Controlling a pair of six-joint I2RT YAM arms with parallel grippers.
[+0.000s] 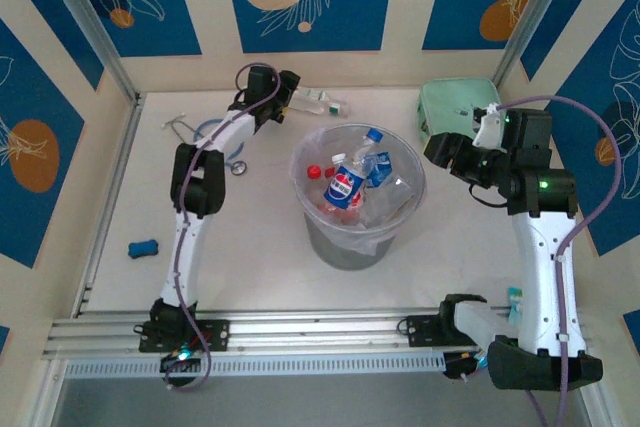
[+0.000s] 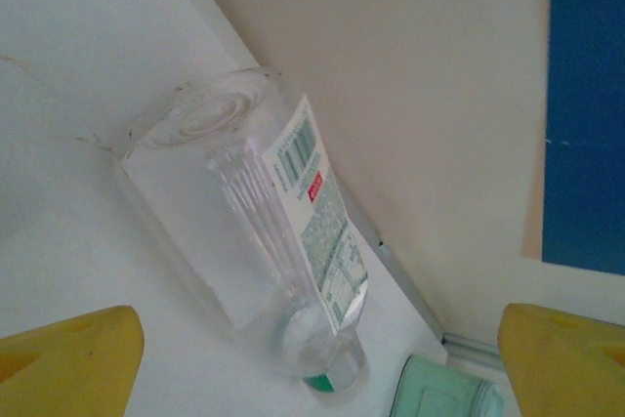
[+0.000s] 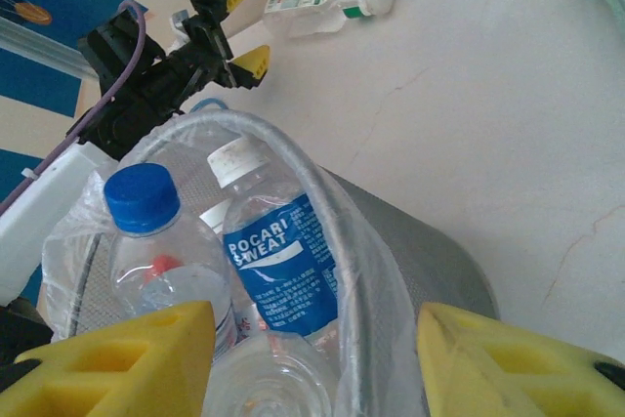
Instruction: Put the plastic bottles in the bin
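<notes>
The bin (image 1: 312,169), a large round translucent bucket lined with a clear bag, stands mid-table and holds several bottles. Among them are a blue-labelled Pocari Sweat bottle (image 3: 283,266) with a white cap and a blue-capped bottle (image 3: 148,212). One clear bottle (image 1: 318,102) with a green-white label and white cap lies on its side by the back wall. My left gripper (image 1: 291,93) is open just left of it, and the bottle (image 2: 259,241) lies apart ahead of its yellow fingers (image 2: 73,354). My right gripper (image 1: 434,152) hangs open at the bin's right rim (image 3: 322,192), over a clear bottle (image 3: 264,383) in the bin.
A mint-green box (image 1: 455,107) sits at the back right, behind my right gripper. A small blue object (image 1: 143,247) lies at the left. A blue ring with a cord (image 1: 213,134) lies under my left arm. Walls close the table on three sides.
</notes>
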